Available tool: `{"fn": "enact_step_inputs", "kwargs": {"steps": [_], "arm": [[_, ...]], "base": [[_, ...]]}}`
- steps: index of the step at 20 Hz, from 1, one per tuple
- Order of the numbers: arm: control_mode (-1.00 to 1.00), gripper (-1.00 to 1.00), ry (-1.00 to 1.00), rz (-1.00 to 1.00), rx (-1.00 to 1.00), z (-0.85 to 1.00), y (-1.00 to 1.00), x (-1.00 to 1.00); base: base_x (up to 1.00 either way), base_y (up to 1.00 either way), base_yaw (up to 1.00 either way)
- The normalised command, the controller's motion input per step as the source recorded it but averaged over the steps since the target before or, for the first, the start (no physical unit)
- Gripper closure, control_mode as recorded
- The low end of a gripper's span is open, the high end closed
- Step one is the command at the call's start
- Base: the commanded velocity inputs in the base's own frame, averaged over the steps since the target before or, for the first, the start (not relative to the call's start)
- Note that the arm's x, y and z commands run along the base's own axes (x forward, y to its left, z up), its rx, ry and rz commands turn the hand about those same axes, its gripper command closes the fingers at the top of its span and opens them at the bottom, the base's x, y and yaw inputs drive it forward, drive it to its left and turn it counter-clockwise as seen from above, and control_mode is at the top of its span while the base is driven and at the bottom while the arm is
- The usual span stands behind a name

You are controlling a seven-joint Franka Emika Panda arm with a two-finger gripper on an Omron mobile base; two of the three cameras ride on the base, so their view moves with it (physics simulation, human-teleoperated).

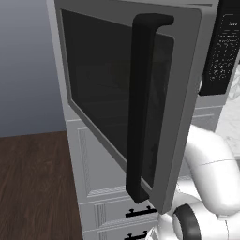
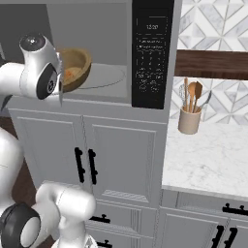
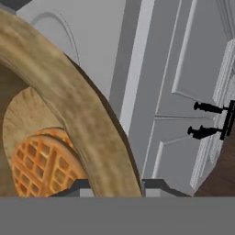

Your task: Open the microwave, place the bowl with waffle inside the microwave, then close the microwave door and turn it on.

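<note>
Brown wooden round bowl with the golden gridded waffle sits tilted at the grey microwave cavity's front edge; your jaws grip its rim. The dark-glass door stands wide open.

Base views flanking the microwave; hand view close on bowl.

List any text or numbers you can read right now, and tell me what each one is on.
"12:00", or close to it; small and blurred: on the display at the top of the microwave keypad.
White key markings below the display: too small to read.
Same keypad in the left base view: white marks, unreadable.
Bowl, waffle, microwave door, utensil crock: no text.
</note>
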Motion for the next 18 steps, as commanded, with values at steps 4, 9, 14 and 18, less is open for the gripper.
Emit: {"fn": "enact_step_inputs", "kwargs": {"steps": [4, 9, 14, 18], "arm": [[-1.00, 1.00, 0.12, -0.07, 0.00, 0.01, 0.13, 0.64], [-1.00, 1.00, 0.15, -0.04, 0.00, 0.00, 0.02, 0.72], [-1.00, 1.00, 0.11, -0.04, 0.01, 0.00, 0.00, 0.74], [-1.00, -1.00, 0.02, -0.03, 0.00, 0.00, 0.00, 0.53]], "base": [[0.00, 0.00, 0.00], [0.00, 0.00, 0.00], [0.00, 0.00, 0.00], [0.00, 0.00, 0.00]]}}
